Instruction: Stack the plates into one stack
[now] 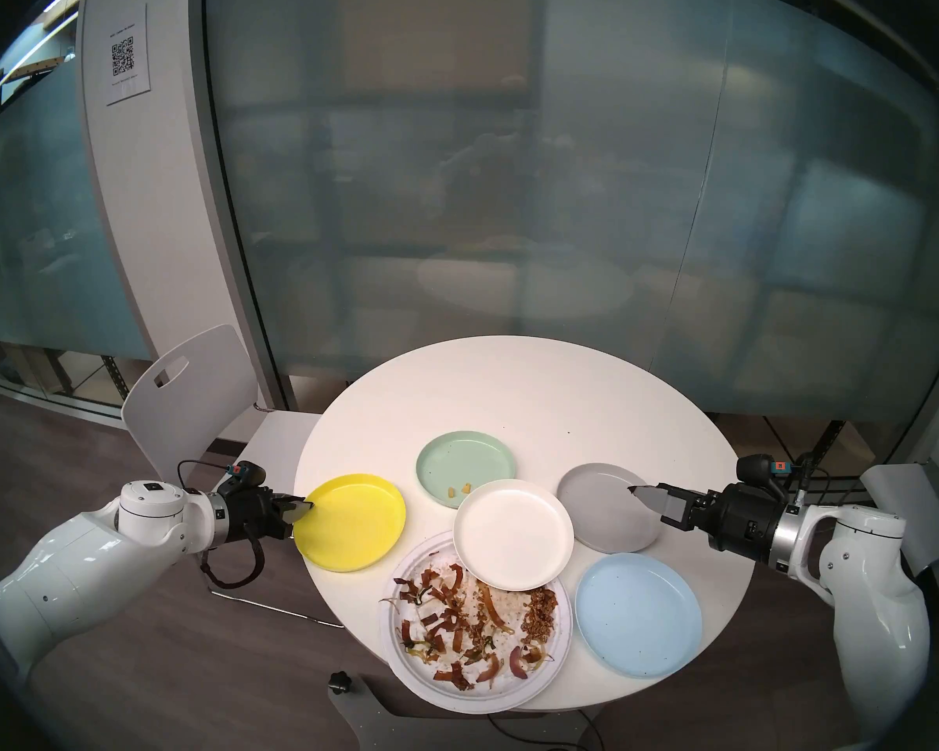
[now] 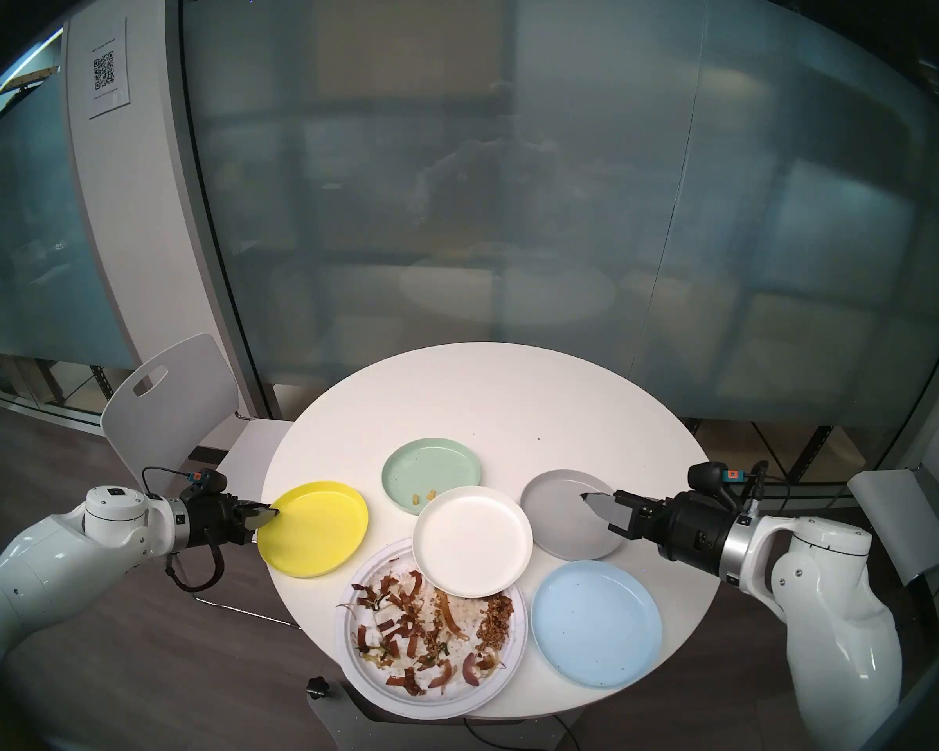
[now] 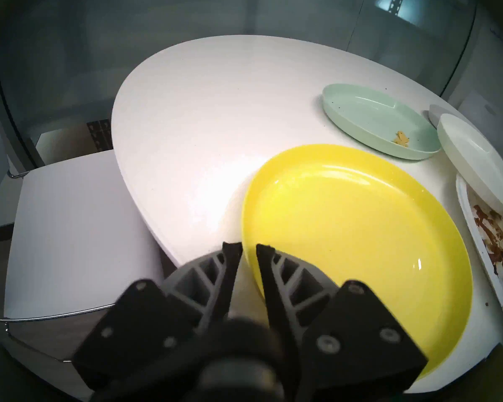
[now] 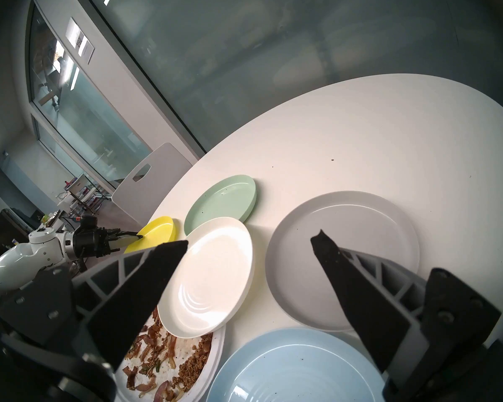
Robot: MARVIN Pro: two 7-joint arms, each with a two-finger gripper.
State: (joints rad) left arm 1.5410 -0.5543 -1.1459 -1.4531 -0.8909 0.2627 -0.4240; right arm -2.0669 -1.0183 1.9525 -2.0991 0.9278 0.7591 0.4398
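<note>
Up top, the table (image 1: 510, 387) lies bare behind the plates. Lower left, the left gripper (image 3: 249, 249), jaws narrow, straddles the yellow plate (image 1: 359, 522)'s rim at the table edge. Right gripper (image 4: 249, 242) hangs wide above the grey plate (image 1: 600, 503), angled down.

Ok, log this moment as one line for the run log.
left gripper: jaws astride yellow plate rim, narrow gap | right gripper: open above grey plate | white plate: resting partly on paper plate
</note>
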